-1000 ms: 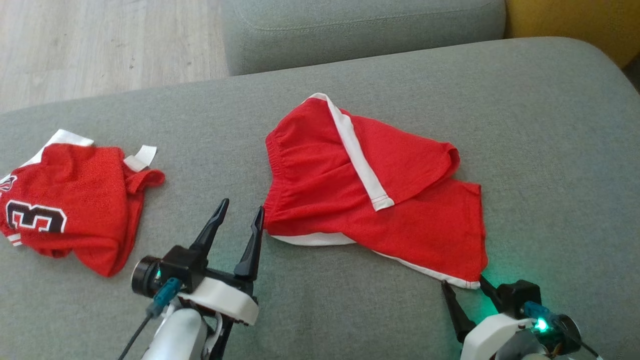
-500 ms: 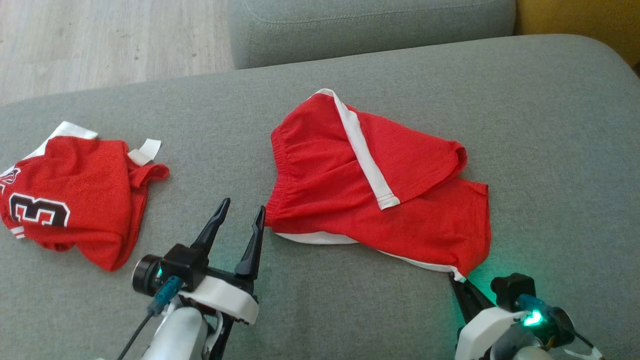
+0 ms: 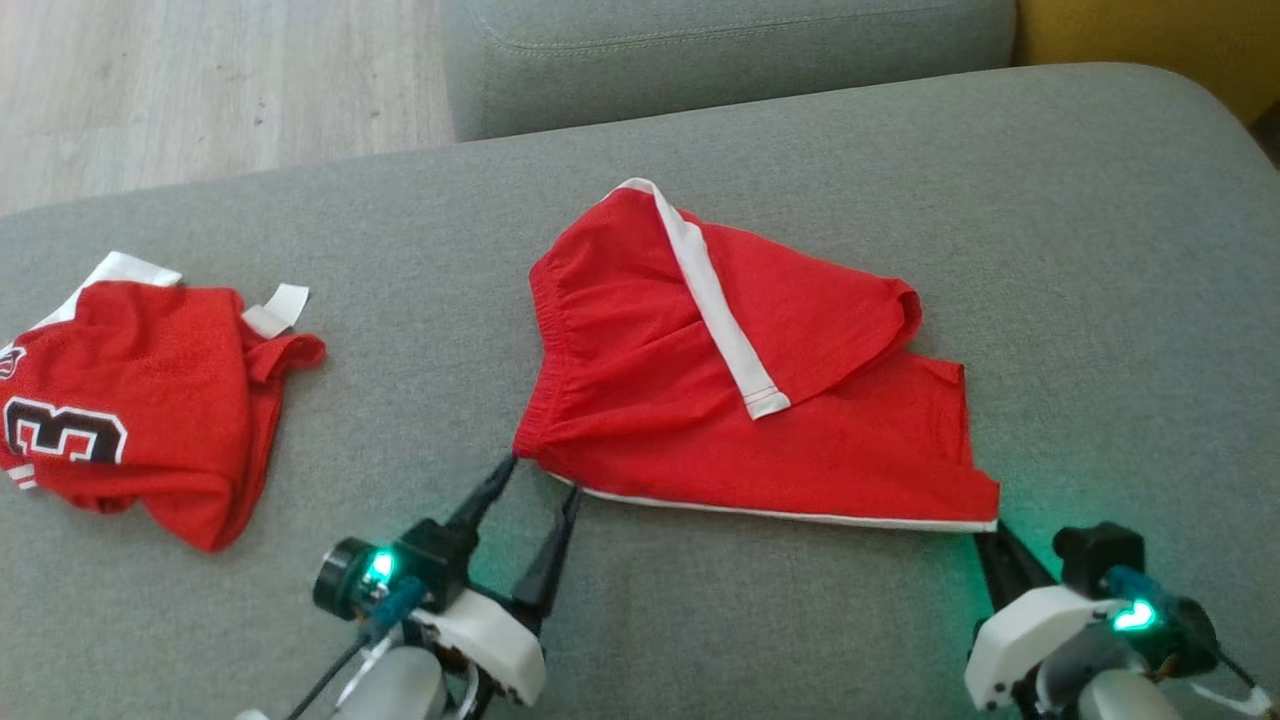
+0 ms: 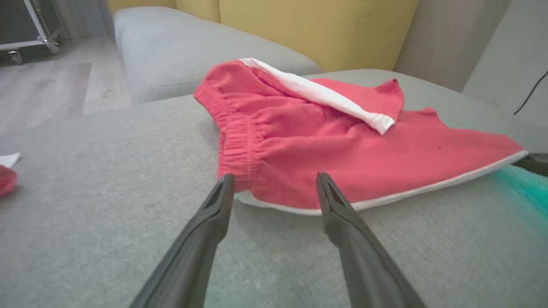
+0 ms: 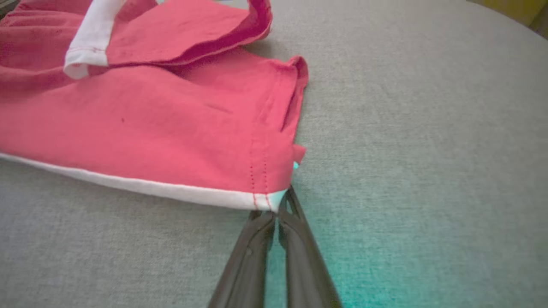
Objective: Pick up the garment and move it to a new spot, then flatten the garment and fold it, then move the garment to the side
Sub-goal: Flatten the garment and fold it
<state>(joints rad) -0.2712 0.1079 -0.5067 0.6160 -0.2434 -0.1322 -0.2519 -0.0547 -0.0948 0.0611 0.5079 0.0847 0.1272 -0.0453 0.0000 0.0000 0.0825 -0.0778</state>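
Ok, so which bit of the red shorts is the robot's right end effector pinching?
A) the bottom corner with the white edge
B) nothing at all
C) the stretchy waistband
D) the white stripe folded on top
A: the right end effector is shut on the white-edged bottom corner of the red shorts, while the left end effector stands open at the waistband end.

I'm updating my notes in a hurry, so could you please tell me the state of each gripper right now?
Left gripper: open, poised at the waistband corner of the red shorts.
Right gripper: closed on the shorts' hem corner.
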